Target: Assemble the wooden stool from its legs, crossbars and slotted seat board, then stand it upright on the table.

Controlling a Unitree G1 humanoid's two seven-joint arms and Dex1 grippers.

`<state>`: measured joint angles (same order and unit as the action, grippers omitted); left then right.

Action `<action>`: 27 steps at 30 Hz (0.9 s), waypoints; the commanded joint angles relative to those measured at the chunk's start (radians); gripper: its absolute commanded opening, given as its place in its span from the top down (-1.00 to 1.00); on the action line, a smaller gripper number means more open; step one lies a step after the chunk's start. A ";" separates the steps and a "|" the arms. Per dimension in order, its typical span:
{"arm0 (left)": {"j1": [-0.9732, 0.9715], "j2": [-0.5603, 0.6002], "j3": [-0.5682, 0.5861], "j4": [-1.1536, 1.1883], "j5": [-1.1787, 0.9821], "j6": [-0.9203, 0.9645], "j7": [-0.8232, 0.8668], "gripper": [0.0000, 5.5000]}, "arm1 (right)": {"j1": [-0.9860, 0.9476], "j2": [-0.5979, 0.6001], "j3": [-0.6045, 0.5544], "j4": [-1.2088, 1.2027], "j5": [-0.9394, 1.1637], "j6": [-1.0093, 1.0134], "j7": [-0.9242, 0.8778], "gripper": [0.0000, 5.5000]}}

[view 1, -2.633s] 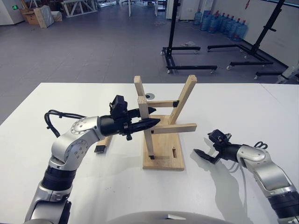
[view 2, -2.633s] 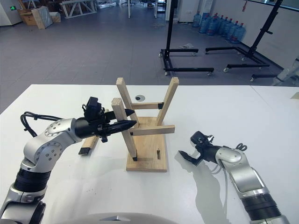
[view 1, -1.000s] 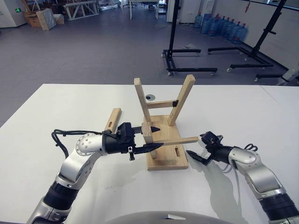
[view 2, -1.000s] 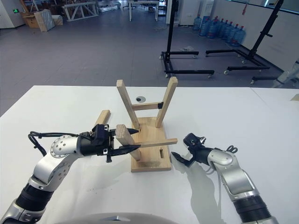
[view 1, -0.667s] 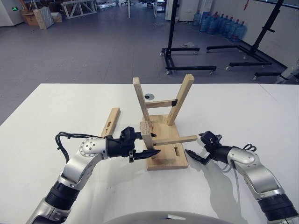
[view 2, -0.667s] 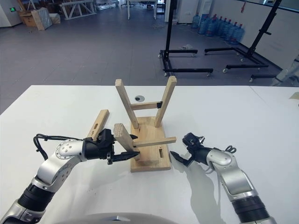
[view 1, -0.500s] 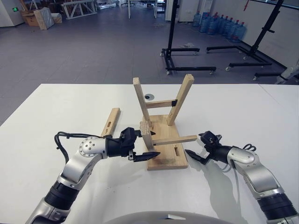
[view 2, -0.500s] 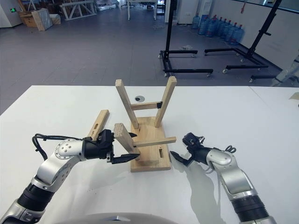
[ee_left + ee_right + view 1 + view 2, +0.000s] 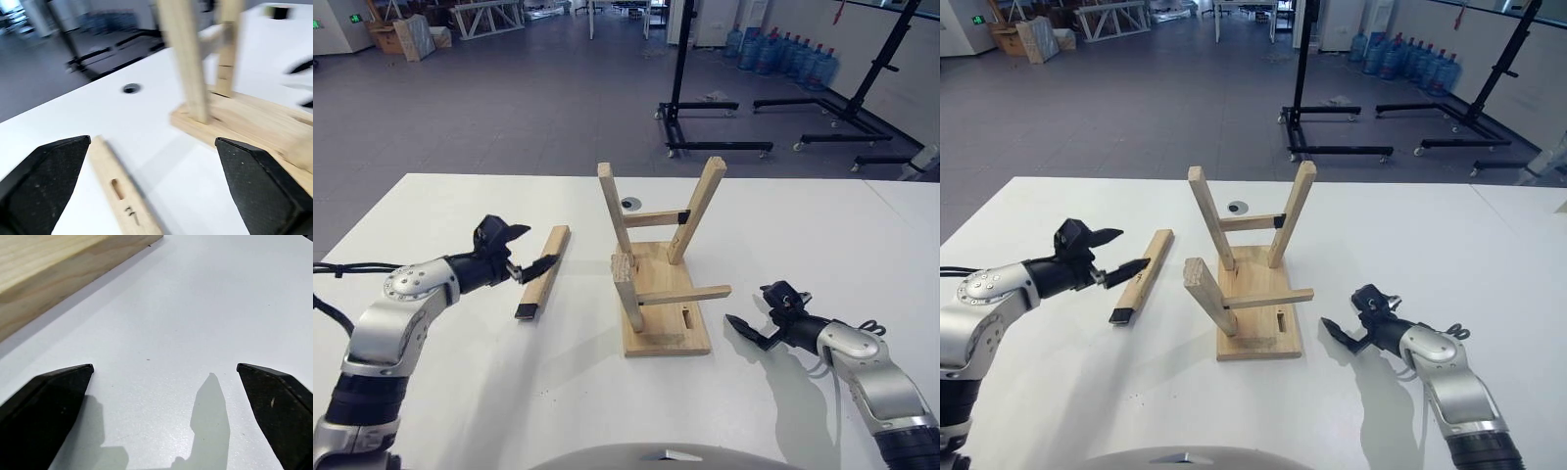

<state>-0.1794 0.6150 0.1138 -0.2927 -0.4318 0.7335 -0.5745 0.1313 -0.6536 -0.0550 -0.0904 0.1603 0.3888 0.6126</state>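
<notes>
Now, on the white table [image 9: 822, 225], the pale slotted wooden seat board [image 9: 668, 338] lies flat near the middle. 3 pale wooden legs stand up from it. The far-left leg [image 9: 614, 209] and far-right leg [image 9: 696, 211] lean apart at the far end, joined by a short crossbar [image 9: 651, 218]. The near leg [image 9: 627, 287] rises tilted from the near left corner. A thin crossbar [image 9: 685, 294] runs from it toward the right, its free end out past the board's right edge.

The 4th piece, a loose leg [image 9: 541, 271] of pale wood with a slot and a dark-capped near end, lies flat on the table left of the board, apart from it.

The left gripper [image 9: 529, 251] is in the air by the loose leg, spread wide. In the left wrist view the slotted bar lies between the 2 black fingers [image 9: 44, 181]; neither tip touches it.

The right gripper [image 9: 741, 331] is low over the table, just right of the board's near right corner. Its fingers are apart, holding nothing and clear of the board.
</notes>
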 commanded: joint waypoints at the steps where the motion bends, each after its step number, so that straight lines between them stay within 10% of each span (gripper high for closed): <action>1: 0.005 -0.239 0.052 -0.163 -0.036 0.491 0.315 -0.70 | 0.057 0.010 0.009 -0.002 -0.029 0.054 -0.035 -0.96; 27: 0.069 -0.311 -0.076 0.270 0.211 0.118 0.376 -0.70 | -0.016 0.014 0.101 0.054 -0.036 0.036 -0.024 -0.96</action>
<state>-0.1310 0.3202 0.0544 -0.0818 -0.2298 0.8484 -0.1926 0.0875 -0.6427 0.0143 -0.0708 0.1561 0.3908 0.5754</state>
